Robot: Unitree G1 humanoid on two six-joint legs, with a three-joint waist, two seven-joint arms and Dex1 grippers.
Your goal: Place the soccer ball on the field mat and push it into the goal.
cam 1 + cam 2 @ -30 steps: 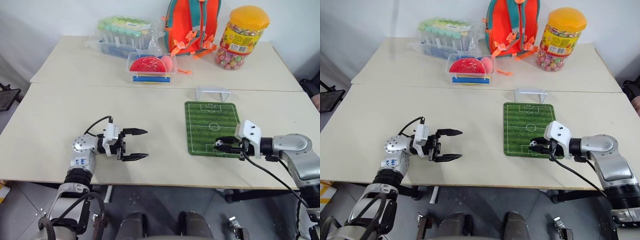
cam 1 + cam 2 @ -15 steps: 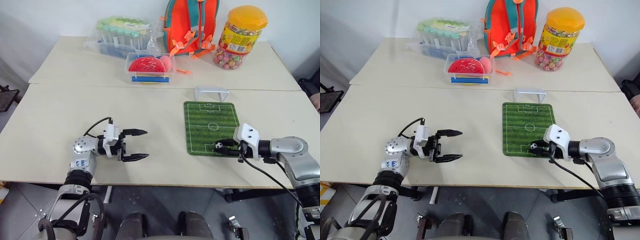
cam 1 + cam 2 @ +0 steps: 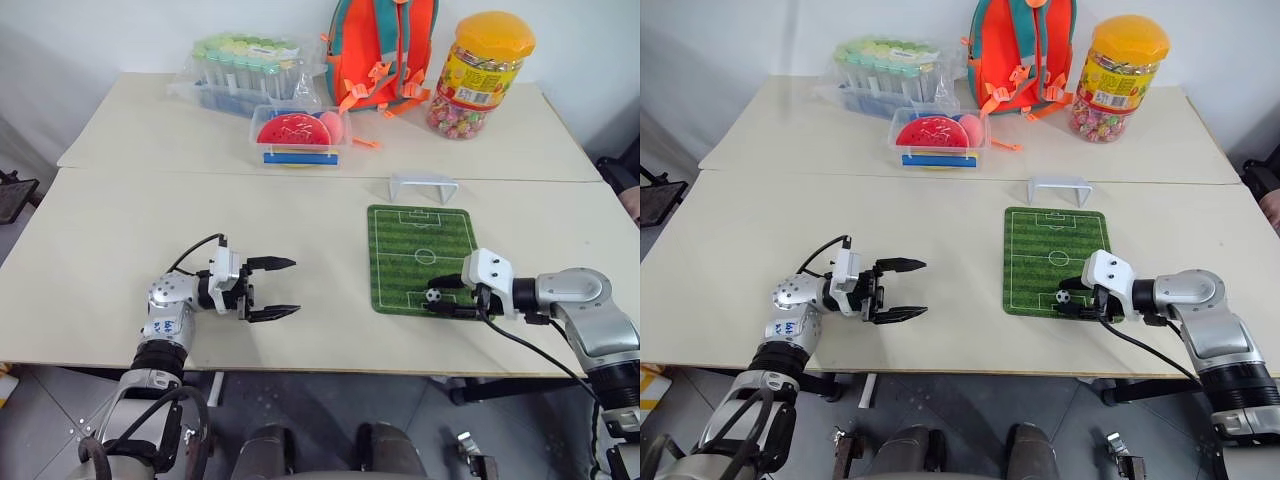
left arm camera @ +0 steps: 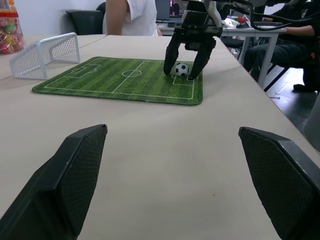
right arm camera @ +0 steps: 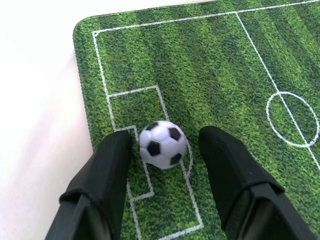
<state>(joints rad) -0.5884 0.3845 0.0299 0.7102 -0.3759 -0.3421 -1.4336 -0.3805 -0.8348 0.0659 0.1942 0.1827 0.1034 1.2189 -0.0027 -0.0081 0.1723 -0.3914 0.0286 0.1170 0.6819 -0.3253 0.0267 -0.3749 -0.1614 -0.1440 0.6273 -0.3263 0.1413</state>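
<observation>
Soccer ball (image 5: 162, 144) is set on the field mat (image 3: 420, 243), low in the near penalty area at the lower right of the head views, at the end of the mat away from the goal (image 3: 424, 186). It is framed by the two black fingers of the right gripper (image 5: 165, 172), which are parted: a clear gap is seen on one side of the ball, while the other finger is just beside it, and contact there cannot be told. The ball is judged to be resting on the turf rather than pinched, so the placing step is taken as done or just being finished.

The left gripper (image 3: 278, 290) is held wide open over bare table at the lower left, well apart from the mat, and is given no part in this.

The push is what is called for next. The fingers must be freed from around the ball without nudging it sideways, brought behind it on the near side, and the ball driven straight up the mat, through the centre circle, toward the white frame standing just beyond the far edge.
</observation>
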